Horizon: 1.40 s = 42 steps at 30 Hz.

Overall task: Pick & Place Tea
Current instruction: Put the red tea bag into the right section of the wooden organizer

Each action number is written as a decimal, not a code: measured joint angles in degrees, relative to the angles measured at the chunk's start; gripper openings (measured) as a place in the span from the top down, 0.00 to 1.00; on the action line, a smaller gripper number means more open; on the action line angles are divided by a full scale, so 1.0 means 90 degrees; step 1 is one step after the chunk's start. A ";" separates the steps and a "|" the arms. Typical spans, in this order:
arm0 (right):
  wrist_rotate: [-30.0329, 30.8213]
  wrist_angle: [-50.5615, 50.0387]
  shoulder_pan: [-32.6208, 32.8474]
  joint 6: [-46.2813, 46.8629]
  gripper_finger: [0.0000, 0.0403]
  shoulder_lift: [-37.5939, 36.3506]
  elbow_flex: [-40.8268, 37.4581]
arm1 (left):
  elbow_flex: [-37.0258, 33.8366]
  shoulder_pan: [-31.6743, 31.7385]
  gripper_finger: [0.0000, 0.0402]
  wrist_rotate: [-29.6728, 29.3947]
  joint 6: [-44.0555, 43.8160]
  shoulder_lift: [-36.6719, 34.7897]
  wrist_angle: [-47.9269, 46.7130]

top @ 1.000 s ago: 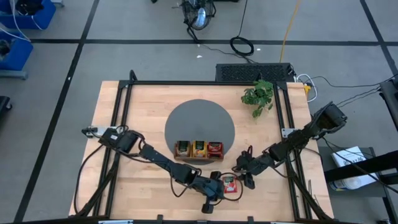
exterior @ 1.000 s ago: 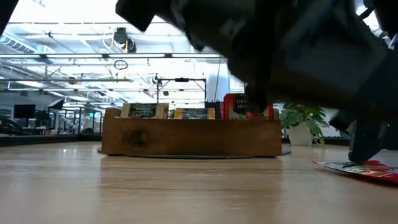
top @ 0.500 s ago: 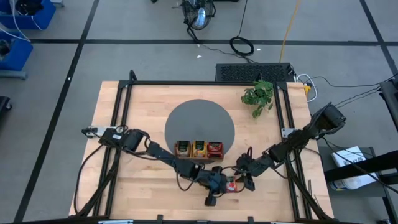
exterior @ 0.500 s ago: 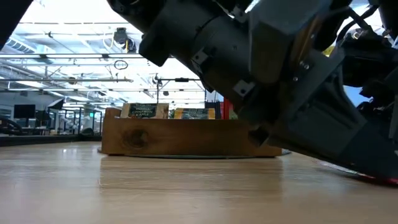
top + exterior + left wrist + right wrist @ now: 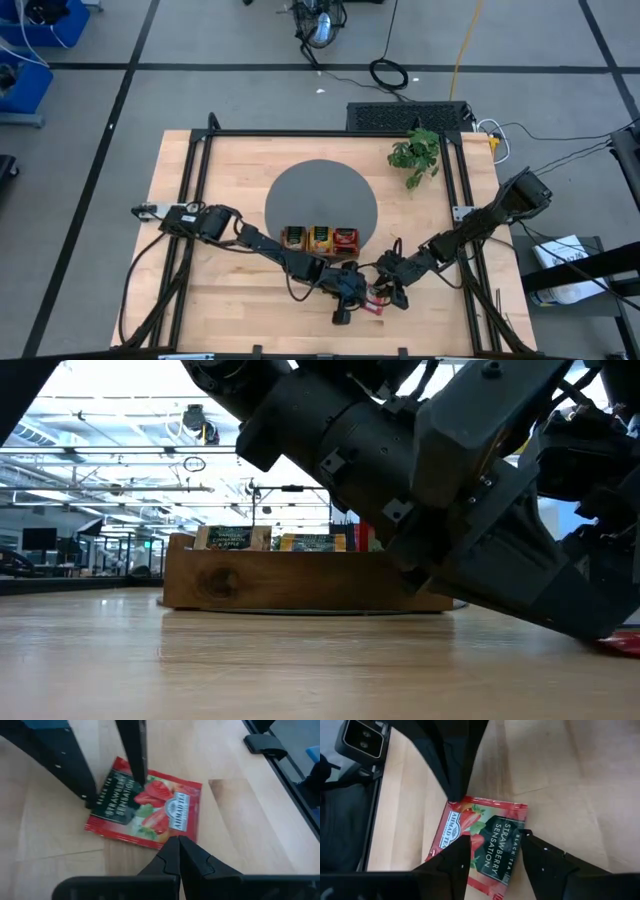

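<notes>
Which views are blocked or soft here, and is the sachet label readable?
Low view: the dark left arm's housing fills the upper right of the frame, backlit by bright ceiling lights; the brown wooden tray stays sharp. Left wrist view: the red strawberry tea sachet reads clearly, though the shut left gripper is blurred. Right wrist view: label legible, foreground soft.

1 red tea bag (image 5: 145,810) lies flat on the wood, label up, with strawberries and the words "Strawberry Sensation" on it. More tea bags (image 5: 320,238) stand on edge in a row: green-brown ones, yellow ones and red ones, each colour in its own group.
</notes>
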 joint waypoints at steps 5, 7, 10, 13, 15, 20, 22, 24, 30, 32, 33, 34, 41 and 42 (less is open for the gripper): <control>0.0000 -0.0002 0.0001 -0.0077 0.62 0.0058 0.0000 | 0.0000 0.0007 0.98 -0.0055 0.0027 0.0000 -0.0031; -0.0027 0.0011 -0.0054 -0.0179 0.63 -0.0027 0.0000 | 0.0000 0.0000 0.99 -0.0078 0.0050 0.0000 -0.0053; -0.0103 -0.0094 -0.0168 -0.0437 0.63 -0.0349 -0.0011 | 0.0000 -0.0032 0.99 -0.0087 0.0297 -0.0005 -0.0033; 0.0034 -0.0369 -0.0166 -0.0780 0.63 -0.0821 -0.0039 | -0.0001 -0.0136 0.96 -0.0198 0.0699 -0.0113 0.0018; 0.0243 -0.0593 -0.0142 -0.0887 0.63 -0.1172 -0.0029 | 0.0000 -0.0229 0.96 -0.0439 0.0926 -0.0229 -0.0004; 0.0510 -0.1316 0.0032 -0.0188 0.64 -0.1733 -0.0024 | 0.0000 -0.0424 0.99 -0.0466 0.1379 -0.0291 -0.0083; 0.0427 -0.1299 0.0287 0.0305 0.65 -0.1794 -0.0017 | 0.0000 -0.0466 0.98 -0.0345 0.1431 -0.0294 -0.0104; 0.0351 -0.1317 0.0592 0.0871 0.66 -0.1771 -0.0015 | 0.0000 -0.0500 0.98 -0.0272 0.1426 -0.0299 -0.0154; 0.0396 -0.1511 0.1270 0.2542 0.68 -0.1247 -0.0012 | 0.0000 -0.0491 0.99 -0.0198 0.1436 -0.0245 -0.0093; 0.0552 -0.1170 0.1340 0.2819 0.68 -0.0951 -0.0010 | 0.0000 -0.0491 0.98 -0.0199 0.1436 -0.0245 -0.0083; 0.0583 -0.0960 0.1341 0.2870 0.68 -0.0770 0.0002 | 0.0000 -0.0497 0.98 -0.0197 0.1440 -0.0245 -0.0087; 0.0598 -0.0731 0.1337 0.2882 0.68 -0.0609 0.0005 | 0.0000 -0.0498 0.99 -0.0192 0.1440 -0.0240 -0.0097; 0.1042 -0.0409 0.1174 0.2963 0.68 -0.0068 0.0017 | -0.0010 -0.0503 0.98 -0.0020 0.1397 -0.0073 -0.0119; 0.1035 -0.0419 0.1143 0.2966 0.68 -0.0038 0.0017 | -0.0006 -0.0500 0.98 -0.0018 0.1368 -0.0016 -0.0034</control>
